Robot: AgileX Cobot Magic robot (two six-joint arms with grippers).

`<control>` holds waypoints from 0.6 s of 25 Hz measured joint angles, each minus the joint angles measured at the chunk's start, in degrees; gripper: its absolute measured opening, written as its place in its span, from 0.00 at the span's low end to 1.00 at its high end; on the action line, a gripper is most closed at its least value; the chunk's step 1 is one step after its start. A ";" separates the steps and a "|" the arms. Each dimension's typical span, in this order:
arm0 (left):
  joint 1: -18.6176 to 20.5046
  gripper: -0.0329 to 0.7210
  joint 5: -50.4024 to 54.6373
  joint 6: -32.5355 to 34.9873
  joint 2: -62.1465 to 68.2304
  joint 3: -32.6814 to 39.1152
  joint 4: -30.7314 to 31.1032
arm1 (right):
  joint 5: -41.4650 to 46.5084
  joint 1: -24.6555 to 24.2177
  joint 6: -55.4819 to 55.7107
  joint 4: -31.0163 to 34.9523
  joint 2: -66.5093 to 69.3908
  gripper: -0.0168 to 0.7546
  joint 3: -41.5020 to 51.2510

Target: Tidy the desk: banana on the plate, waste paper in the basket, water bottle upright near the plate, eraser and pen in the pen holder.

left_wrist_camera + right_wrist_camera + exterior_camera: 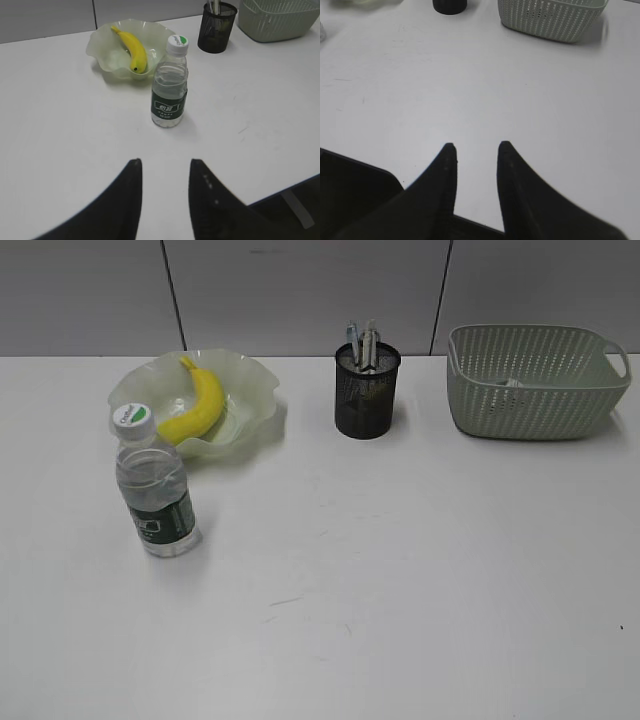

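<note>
A yellow banana lies on the pale green wavy plate; both also show in the left wrist view, banana and plate. A clear water bottle with a white cap stands upright in front of the plate, also in the left wrist view. The black mesh pen holder holds pens. A bit of white paper shows inside the green basket. My left gripper is open and empty, well short of the bottle. My right gripper is open and empty over bare table.
The white table has faint marks near its middle. A grey panelled wall runs behind it. The table's near edge shows in both wrist views. The basket and pen holder stand at the back in the right wrist view.
</note>
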 joint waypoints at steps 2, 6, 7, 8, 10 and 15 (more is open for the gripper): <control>0.00 0.36 -0.04 0.00 0.00 0.00 -0.04 | 0.00 0.00 0.00 0.00 0.00 0.33 0.00; 0.69 0.36 -0.04 0.00 0.00 0.00 -0.11 | 0.00 -0.42 0.00 0.13 0.00 0.33 0.00; 1.55 0.36 -0.04 0.00 0.00 0.00 -0.16 | 0.00 -1.30 0.00 0.18 -0.04 0.33 0.00; 3.00 0.36 -0.04 0.00 0.00 0.00 -0.16 | 0.00 -2.55 0.00 0.26 -0.12 0.33 0.00; 7.01 0.36 -0.04 0.00 0.00 0.00 -0.16 | 0.00 -7.16 0.00 0.31 -0.47 0.33 0.00; 21.60 0.36 -0.07 0.00 -0.02 0.00 -0.22 | -0.05 -18.37 0.00 0.48 -1.49 0.33 0.00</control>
